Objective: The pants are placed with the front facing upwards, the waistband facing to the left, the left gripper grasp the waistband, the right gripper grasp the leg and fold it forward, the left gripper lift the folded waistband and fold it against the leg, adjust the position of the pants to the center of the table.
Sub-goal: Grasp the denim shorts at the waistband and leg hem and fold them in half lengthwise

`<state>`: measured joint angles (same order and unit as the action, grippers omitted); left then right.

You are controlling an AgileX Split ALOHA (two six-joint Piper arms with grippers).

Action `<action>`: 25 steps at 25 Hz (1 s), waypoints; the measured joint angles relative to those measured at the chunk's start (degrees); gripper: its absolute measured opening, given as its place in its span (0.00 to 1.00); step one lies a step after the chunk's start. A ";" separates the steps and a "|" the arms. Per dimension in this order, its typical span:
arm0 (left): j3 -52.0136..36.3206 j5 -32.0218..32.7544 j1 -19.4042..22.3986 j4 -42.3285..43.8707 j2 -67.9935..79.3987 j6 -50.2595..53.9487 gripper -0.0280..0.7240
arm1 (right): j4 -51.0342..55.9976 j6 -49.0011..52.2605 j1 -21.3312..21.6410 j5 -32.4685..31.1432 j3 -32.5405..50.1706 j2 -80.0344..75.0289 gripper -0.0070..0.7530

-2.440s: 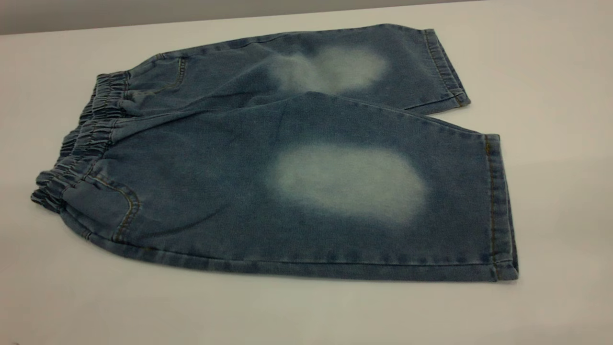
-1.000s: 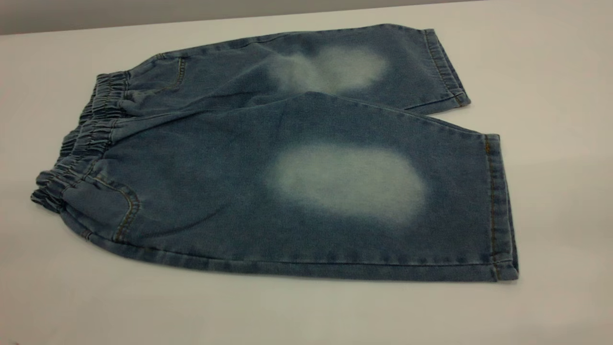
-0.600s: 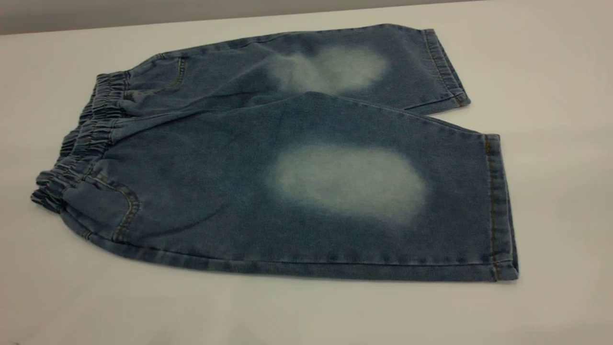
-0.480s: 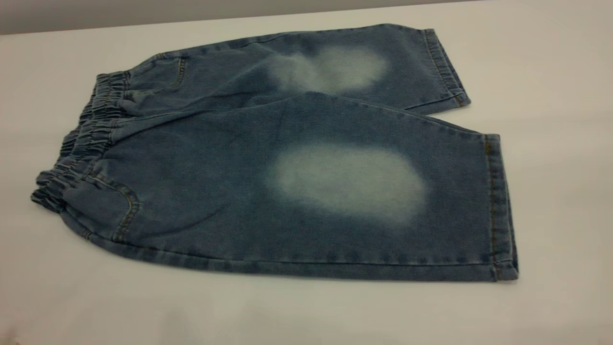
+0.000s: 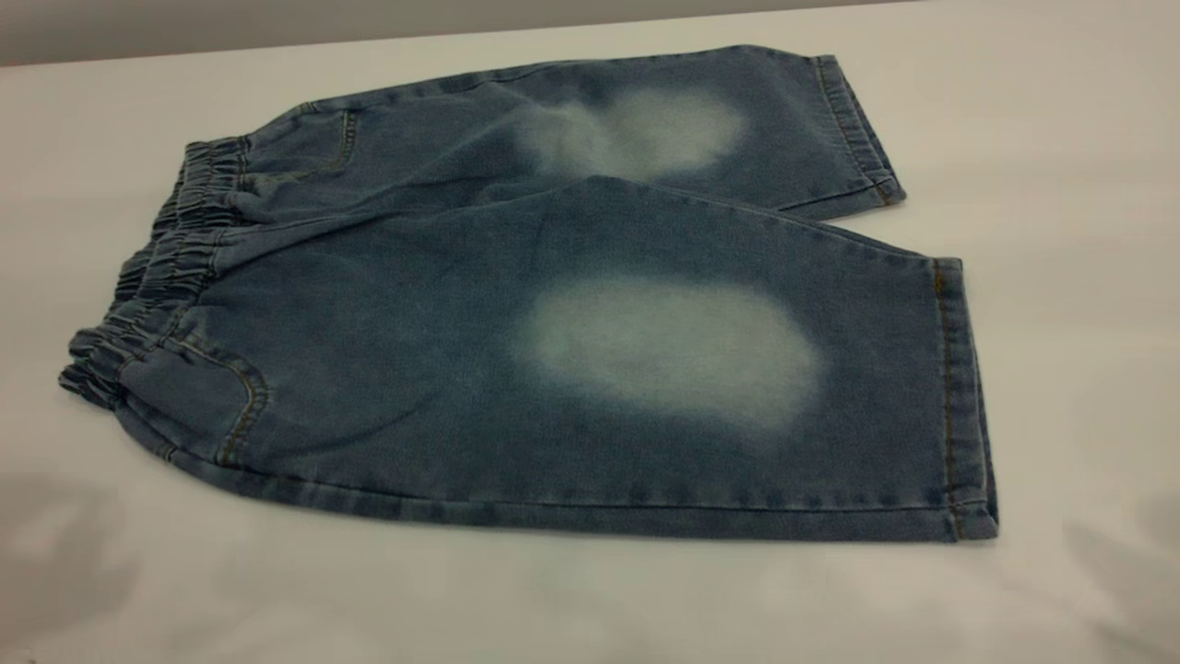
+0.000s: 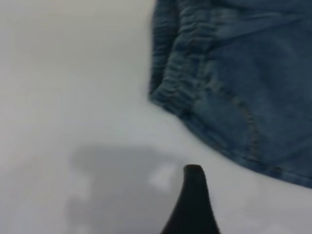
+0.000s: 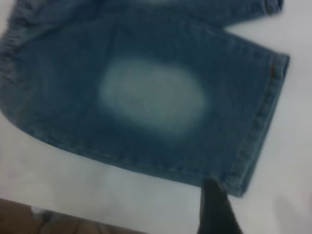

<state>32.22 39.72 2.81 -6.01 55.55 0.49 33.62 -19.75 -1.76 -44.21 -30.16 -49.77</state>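
Observation:
The pants (image 5: 553, 304) lie flat and unfolded on the table (image 5: 1060, 138), front up, with pale patches on both knees. The ruffled waistband (image 5: 157, 277) points left. The near leg (image 5: 737, 369) ends in a stitched hem at the right. Neither gripper shows in the exterior view. In the left wrist view my left gripper (image 6: 248, 209) hovers over bare table beside the waistband's near corner (image 6: 170, 95), one black finger (image 6: 194, 204) showing, open and empty. In the right wrist view my right gripper (image 7: 263, 209) hangs at the near leg's hem corner (image 7: 234, 183), one finger (image 7: 217, 209) showing, open, holding nothing.
The far leg (image 5: 701, 120) lies beside the near one, partly under it. Bare tabletop surrounds the pants on all sides. The table's far edge (image 5: 277, 41) runs along the back. Soft shadows lie on the table at the near left (image 5: 64, 544) and near right (image 5: 1125, 553).
Shadows have spread over the table at the near left and near right of the exterior view. The pants have not moved.

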 joint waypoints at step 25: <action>15.37 5.40 20.65 -32.81 50.33 -25.47 0.74 | 3.88 -3.41 0.05 12.18 0.05 -13.38 0.47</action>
<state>47.59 45.12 23.46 -38.82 105.88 -24.98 37.50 -23.16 -1.71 -32.03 -30.11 -63.15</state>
